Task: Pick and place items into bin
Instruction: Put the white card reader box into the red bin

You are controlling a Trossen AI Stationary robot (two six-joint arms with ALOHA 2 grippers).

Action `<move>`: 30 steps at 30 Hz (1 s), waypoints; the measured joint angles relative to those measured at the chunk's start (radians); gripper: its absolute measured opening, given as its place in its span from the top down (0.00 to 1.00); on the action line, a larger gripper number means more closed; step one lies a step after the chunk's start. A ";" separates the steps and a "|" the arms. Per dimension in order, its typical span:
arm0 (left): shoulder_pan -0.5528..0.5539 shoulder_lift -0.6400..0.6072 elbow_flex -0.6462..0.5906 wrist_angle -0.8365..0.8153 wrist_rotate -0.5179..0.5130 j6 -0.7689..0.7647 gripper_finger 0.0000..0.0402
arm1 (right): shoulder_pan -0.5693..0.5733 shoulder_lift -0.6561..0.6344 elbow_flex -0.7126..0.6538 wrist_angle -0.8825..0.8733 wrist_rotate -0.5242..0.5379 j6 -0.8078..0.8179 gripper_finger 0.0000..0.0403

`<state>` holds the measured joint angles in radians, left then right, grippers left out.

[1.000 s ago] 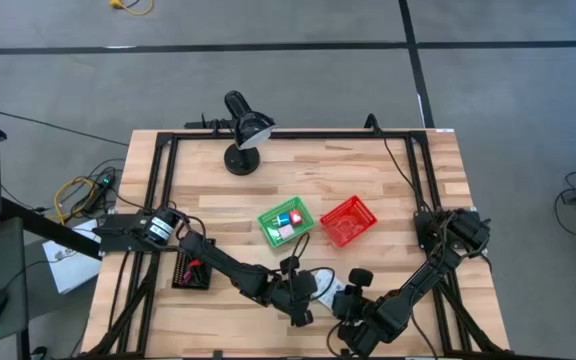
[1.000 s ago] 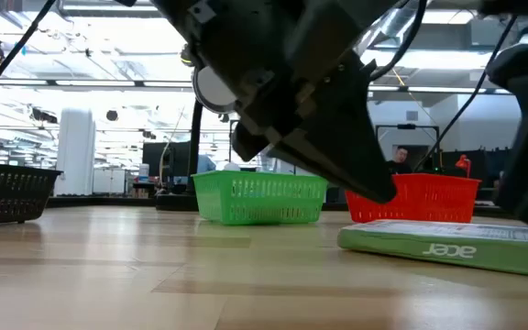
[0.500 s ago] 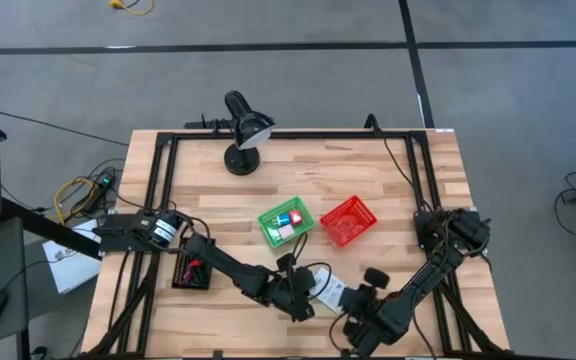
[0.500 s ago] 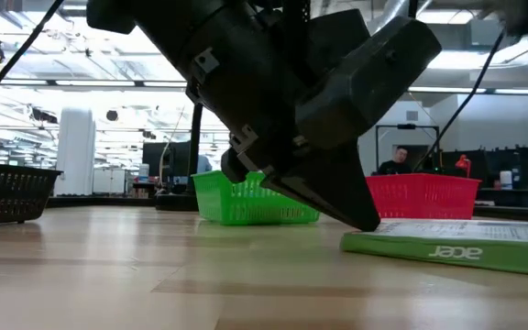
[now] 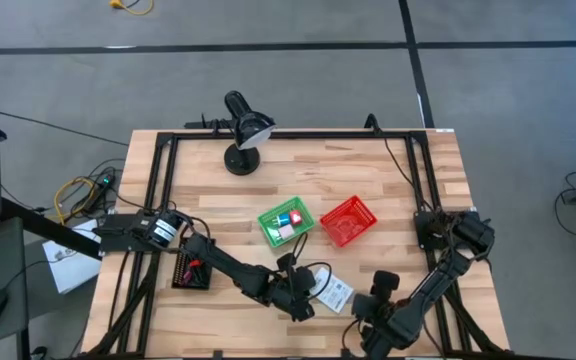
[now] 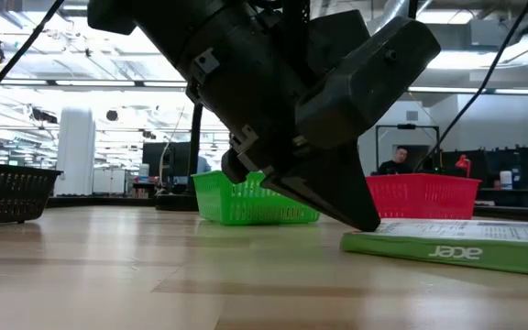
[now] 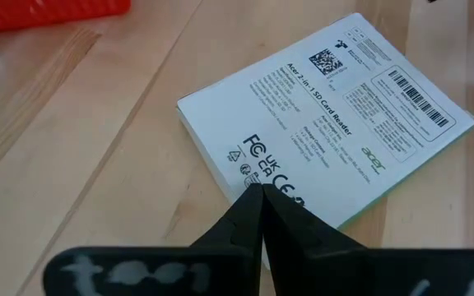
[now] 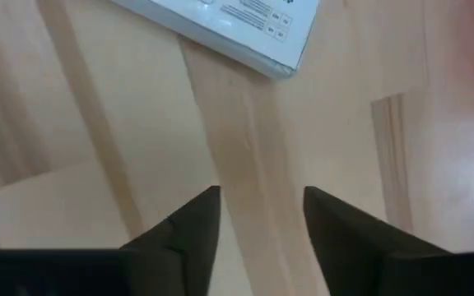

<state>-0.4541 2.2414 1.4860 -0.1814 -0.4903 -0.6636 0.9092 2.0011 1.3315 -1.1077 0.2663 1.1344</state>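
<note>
The white Acer card-reader box [image 7: 327, 123] lies flat on the wooden table [image 7: 97, 148], its near edge under the pressed-together tips of the left gripper [image 7: 262, 191], while the right gripper [image 8: 259, 215], fingers spread and empty, hovers just beside the box's corner.

Two dark robot arms reaching low over the table's near edge.
Left arm stretched from the left side toward the middle, left gripper [image 7: 262, 193] tilted down with fingers pressed together. Right arm folded in from the right side, right gripper [image 8: 260, 205] with fingers parted, holding nothing.
</note>
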 joint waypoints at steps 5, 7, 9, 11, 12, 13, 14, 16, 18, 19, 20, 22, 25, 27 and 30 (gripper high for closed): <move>0.000 0.000 0.000 0.000 0.001 0.000 1.00 | -0.001 0.000 -0.054 0.039 0.060 -0.117 0.44; 0.001 0.001 0.000 0.000 0.000 0.000 1.00 | 0.001 0.000 -0.068 0.042 0.133 -0.123 0.42; 0.002 0.001 0.000 0.000 0.001 0.000 1.00 | 0.002 0.000 -0.077 0.043 0.189 -0.147 0.42; 0.005 0.001 0.000 0.000 0.003 0.000 1.00 | 0.006 0.000 -0.079 0.046 0.260 -0.191 0.43; 0.006 0.001 0.000 0.000 0.004 0.000 1.00 | 0.008 0.000 -0.079 0.055 0.293 -0.216 0.44; 0.006 0.000 0.000 0.000 0.005 0.000 1.00 | 0.009 0.000 -0.079 0.076 0.312 -0.246 0.44; 0.006 0.001 0.000 0.002 0.005 0.000 1.00 | 0.009 0.000 -0.079 0.099 0.315 -0.277 0.45; 0.007 0.001 -0.001 0.002 0.005 0.000 1.00 | 0.004 0.000 -0.079 0.136 0.312 -0.322 0.46; 0.007 0.001 -0.001 0.002 0.005 0.000 1.00 | 0.005 0.000 -0.079 0.162 0.313 -0.352 0.47; 0.007 0.001 -0.001 0.002 0.005 0.000 1.00 | 0.006 0.000 -0.079 0.167 0.312 -0.359 0.47; 0.007 0.001 -0.001 0.002 0.005 0.000 1.00 | 0.006 0.000 -0.079 0.169 0.313 -0.365 0.47; 0.007 0.001 -0.001 0.002 0.005 0.000 1.00 | 0.006 0.000 -0.079 0.170 0.318 -0.376 0.48; 0.007 0.001 -0.001 0.000 0.005 0.000 1.00 | 0.001 0.000 -0.104 0.202 0.338 -0.415 0.48; 0.007 0.001 -0.001 -0.002 0.005 0.000 1.00 | -0.009 -0.001 -0.134 0.232 0.318 -0.441 0.48; 0.007 0.001 -0.001 -0.011 0.006 -0.004 1.00 | -0.018 -0.009 -0.174 0.284 0.297 -0.448 0.48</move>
<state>-0.4469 2.2421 1.4849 -0.1924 -0.4843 -0.6680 0.8909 1.9923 1.1571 -0.8241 0.5636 0.6869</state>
